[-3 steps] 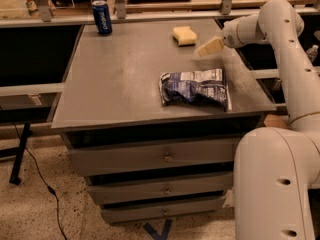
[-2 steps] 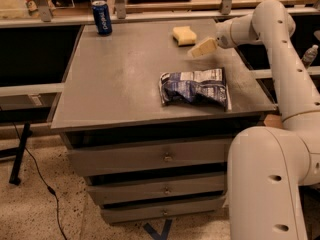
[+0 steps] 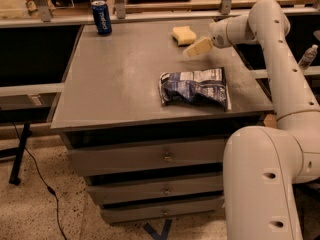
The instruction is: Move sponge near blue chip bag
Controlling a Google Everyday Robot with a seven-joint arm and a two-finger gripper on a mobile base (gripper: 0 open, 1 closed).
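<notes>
The pale yellow sponge (image 3: 184, 35) lies on the grey table (image 3: 115, 79) near its far right edge. The blue chip bag (image 3: 194, 88), wrinkly dark blue and white, lies flat near the table's front right. My gripper (image 3: 196, 48) hangs just right of and in front of the sponge, close to it, above the table behind the bag. Its cream fingers point left toward the sponge and hold nothing that I can see.
An upright blue soda can (image 3: 101, 17) stands at the table's far left corner. The table has drawers (image 3: 165, 158) below its front. A rail (image 3: 150, 15) runs behind the table. My white arm (image 3: 272, 59) reaches over the right side.
My gripper has moved left and slightly toward the sponge, closing the gap. The sponge, bag and can have not moved.
</notes>
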